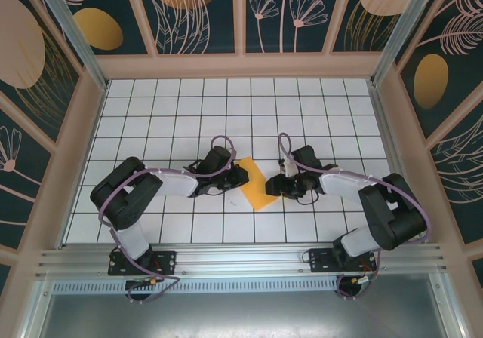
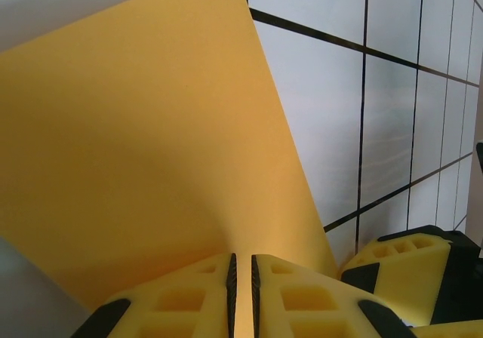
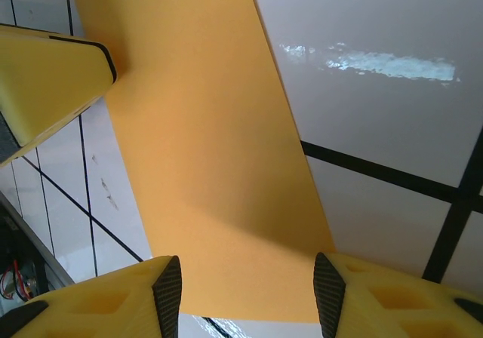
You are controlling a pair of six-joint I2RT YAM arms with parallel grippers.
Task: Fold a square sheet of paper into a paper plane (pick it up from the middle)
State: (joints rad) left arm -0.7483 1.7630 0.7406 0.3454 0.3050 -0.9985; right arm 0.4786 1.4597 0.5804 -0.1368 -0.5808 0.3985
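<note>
Sitting in L gripper (image 2: 241,278): nothing

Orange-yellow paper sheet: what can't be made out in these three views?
- Top view: the thin orange-yellow paper sheet is too small to show creases; left fingers and right fingers cover its side edges.
- Left wrist view: frame cuts off its left side; left fingers hide part of the near edge.
- Right wrist view: its far end runs off the top.
</note>
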